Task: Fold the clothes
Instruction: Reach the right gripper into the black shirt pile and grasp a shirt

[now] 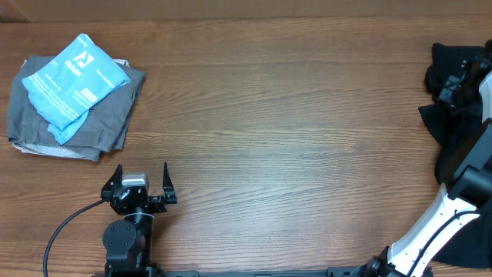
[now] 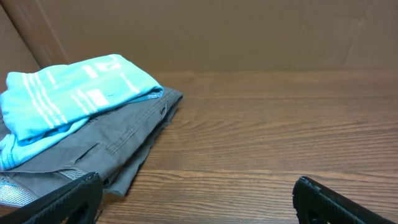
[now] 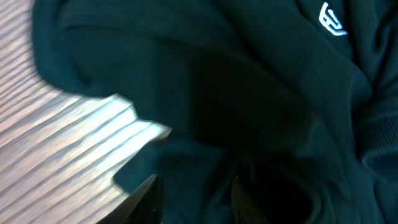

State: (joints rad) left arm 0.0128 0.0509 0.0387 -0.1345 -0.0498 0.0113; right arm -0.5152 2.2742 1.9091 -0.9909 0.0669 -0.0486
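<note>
Overhead view: a wooden table [image 1: 284,115] with both arms at its near edge, the left one low on the left and the right one reaching up the right side.
Clothes: the black clothes [image 1: 446,127] lie bunched at the far right edge of the table, partly cut off by the frame.
Right gripper: the right gripper [image 1: 453,88] sits on top of that black heap.
Right wrist view: dark fabric fills almost the whole picture, with a small white logo [image 3: 331,18] at the upper right and a strip of bare wood on the left.
Right claw state: its fingers [image 3: 144,194] stand partly apart and press into the cloth; whether they have pinched a fold cannot be told.
Left gripper: the left gripper [image 1: 141,173] rests near the lower left, jaws spread wide, holding nothing.
Grey garment: the folded grey garment [image 1: 108,115] lies at the upper left, well apart from the black heap.
Cloth: a light blue cloth [image 1: 73,77] with white print lies on top of the grey garment.
</note>
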